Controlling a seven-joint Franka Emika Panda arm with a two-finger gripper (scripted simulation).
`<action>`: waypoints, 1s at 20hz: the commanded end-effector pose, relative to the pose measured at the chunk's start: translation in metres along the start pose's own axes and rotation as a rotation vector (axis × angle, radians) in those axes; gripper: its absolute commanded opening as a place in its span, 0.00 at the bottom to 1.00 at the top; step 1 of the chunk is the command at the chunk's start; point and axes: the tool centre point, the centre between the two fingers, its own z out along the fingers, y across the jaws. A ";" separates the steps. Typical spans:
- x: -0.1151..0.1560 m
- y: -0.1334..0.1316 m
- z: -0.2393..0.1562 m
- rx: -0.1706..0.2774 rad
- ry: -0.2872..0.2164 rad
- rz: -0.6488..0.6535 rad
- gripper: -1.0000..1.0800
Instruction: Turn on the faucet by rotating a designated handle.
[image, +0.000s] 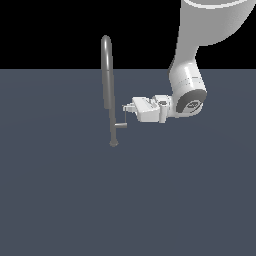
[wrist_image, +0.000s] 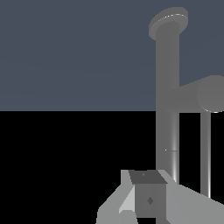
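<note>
The pincer (image: 128, 107) hovers beside the faucet (image: 107, 75), above the handle (image: 120, 125); its opening can't be told. Approach step: next, lower and push the lever round.

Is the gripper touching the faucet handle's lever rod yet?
Cannot tell. In the exterior view the gripper tip overlaps the top of the handle rod, with no depth cue; the wrist view shows neither contact nor a clear gap.

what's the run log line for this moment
phase: approach | claw: beside faucet, just above handle | contact: cannot tell | claw state: cannot tell | handle: not visibly gripped
</note>
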 end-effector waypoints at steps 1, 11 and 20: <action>0.001 -0.001 0.000 0.003 -0.003 0.002 0.00; -0.005 0.016 0.001 0.003 -0.003 0.002 0.00; -0.007 0.030 0.000 0.006 -0.001 0.001 0.00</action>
